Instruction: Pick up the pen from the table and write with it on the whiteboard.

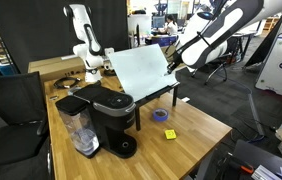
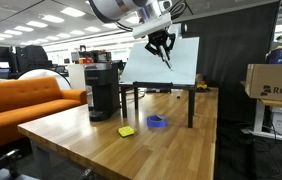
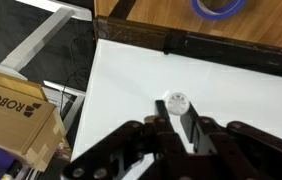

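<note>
My gripper [image 3: 177, 112] is shut on the pen [image 3: 176, 101], seen end-on as a small pale round cap between the black fingers. It hangs just over the whiteboard [image 3: 221, 90], a pale tilted panel on a thin black stand. In both exterior views the gripper [image 1: 171, 66] [image 2: 164, 52] is over the board's face, with the whiteboard [image 1: 139, 70] [image 2: 161, 62] standing on the light-wood table [image 1: 196, 130] [image 2: 141, 150]. I cannot tell whether the pen tip touches the board.
A black coffee maker [image 1: 106, 115] [image 2: 103, 88] stands on the table beside the board. A blue tape roll [image 1: 160, 115] [image 2: 157, 122] [image 3: 219, 7] and a yellow square note [image 1: 169, 134] [image 2: 126, 131] lie in front of it. A cardboard box [image 3: 16, 110] sits off the table.
</note>
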`<action>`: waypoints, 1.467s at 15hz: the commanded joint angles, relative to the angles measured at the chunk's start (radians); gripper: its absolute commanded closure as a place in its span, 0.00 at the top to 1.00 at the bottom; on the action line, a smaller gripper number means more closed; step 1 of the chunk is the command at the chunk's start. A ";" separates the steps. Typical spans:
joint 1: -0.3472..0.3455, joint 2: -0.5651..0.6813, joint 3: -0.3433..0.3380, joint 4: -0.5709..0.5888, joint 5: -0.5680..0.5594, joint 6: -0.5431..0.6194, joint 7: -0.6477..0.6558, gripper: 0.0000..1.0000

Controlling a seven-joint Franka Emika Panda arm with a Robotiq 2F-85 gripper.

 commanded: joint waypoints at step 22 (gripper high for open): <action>0.117 -0.053 0.092 -0.120 0.293 0.062 -0.215 0.05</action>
